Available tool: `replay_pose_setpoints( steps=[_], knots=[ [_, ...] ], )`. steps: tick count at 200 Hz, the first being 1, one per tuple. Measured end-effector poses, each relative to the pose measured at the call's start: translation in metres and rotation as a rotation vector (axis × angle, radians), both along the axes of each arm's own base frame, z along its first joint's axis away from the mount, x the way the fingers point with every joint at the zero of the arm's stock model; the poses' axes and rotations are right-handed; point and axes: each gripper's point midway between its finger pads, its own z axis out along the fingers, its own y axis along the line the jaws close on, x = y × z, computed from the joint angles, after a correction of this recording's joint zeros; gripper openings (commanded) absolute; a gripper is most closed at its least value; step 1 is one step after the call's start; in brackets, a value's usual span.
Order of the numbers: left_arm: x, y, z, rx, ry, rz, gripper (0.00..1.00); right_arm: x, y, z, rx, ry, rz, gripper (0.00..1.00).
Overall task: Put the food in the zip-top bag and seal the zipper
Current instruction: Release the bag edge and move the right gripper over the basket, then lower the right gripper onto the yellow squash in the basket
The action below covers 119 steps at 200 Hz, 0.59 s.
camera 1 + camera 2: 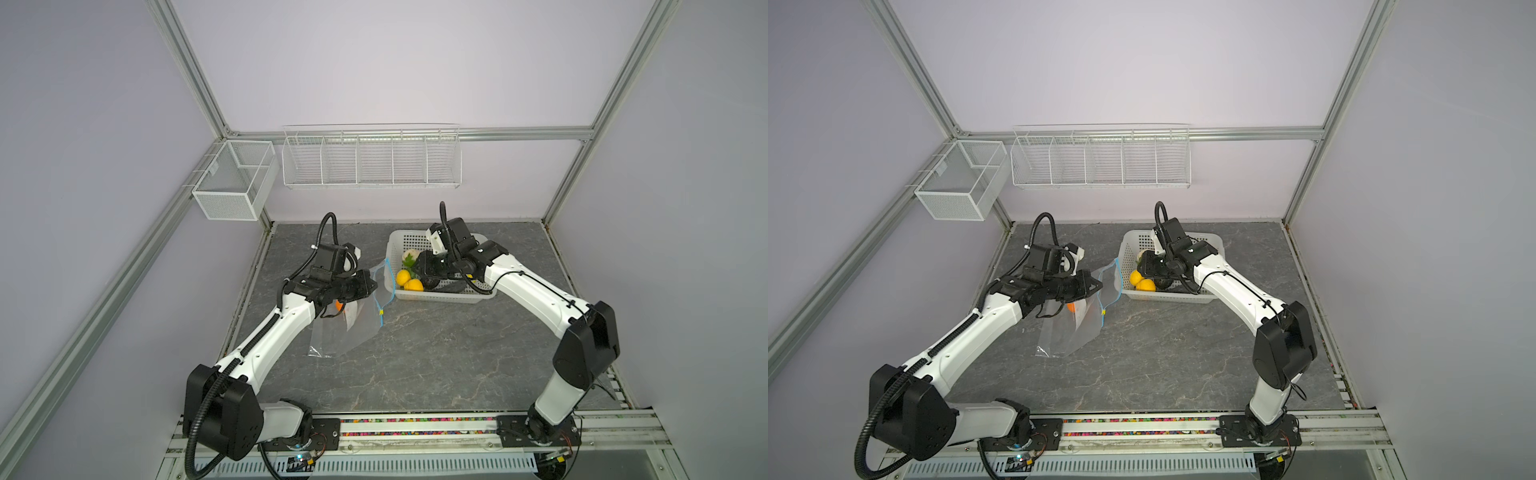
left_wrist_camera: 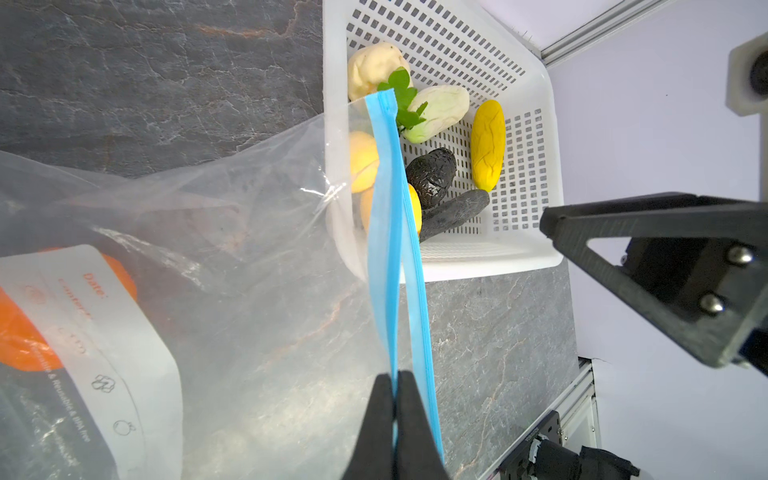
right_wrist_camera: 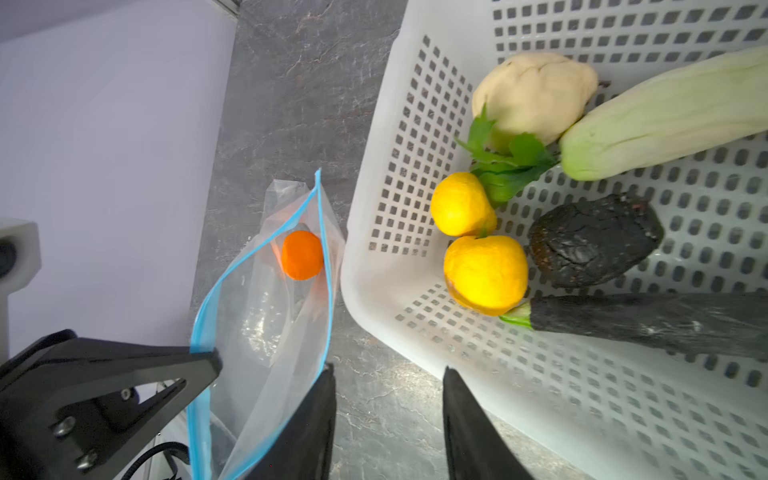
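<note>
Zip-top bag (image 1: 345, 332) mouth is gaping toward the right, zipper (image 3: 322, 232) lips apart. Left gripper (image 1: 372, 286) is pinching the left lip, blocking that side. Basket (image 1: 440, 296) wall is crowding just beside the mouth. Right gripper (image 3: 386, 419), jaws apart, is hanging over that gap. Near table (image 1: 415, 365) is lying open.

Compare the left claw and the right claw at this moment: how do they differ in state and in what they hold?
The left claw is shut; the right claw is open. The left claw pinches one side of the blue zipper on the bag; the right claw holds nothing. The left claw is at the bag's mouth; the right claw is beside the rim of the basket. Both are black and tapered.
</note>
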Motion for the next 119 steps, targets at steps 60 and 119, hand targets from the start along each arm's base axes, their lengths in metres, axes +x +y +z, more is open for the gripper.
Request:
replay_pose_setpoints(
  steps=[60, 119],
  knots=[
    [0.0, -0.001, -0.003, 0.005, 0.003, -0.007, 0.0, 0.031, -0.063, -0.014, -0.174, -0.029, -0.1, 0.43],
    [0.002, -0.002, -0.012, 0.019, 0.02, -0.018, 0.0, 0.065, -0.119, -0.036, -0.362, -0.048, -0.189, 0.44]
  ],
)
